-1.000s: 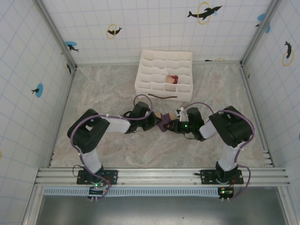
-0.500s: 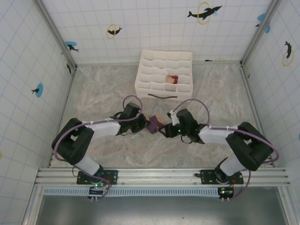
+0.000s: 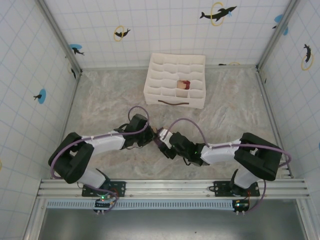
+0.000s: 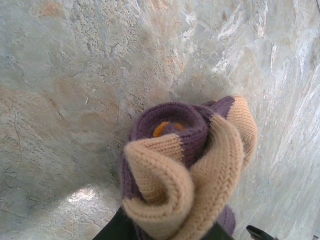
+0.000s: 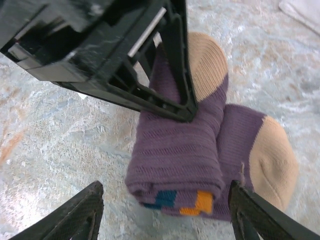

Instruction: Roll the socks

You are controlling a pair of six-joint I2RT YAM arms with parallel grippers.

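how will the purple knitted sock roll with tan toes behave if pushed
Likely soft and floppy: the purple knitted sock roll sags in thick folds. It may loosen, since a tan end curls free. Squashed, not round, it probably won't roll.

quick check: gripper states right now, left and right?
Left gripper: shut on the purple sock roll.
Right gripper: open, facing the roll, holding nothing.

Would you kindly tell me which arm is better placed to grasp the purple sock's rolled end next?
Right. The right gripper is open, its fingers either side of the rolled purple sock, while the left gripper is shut on that sock.
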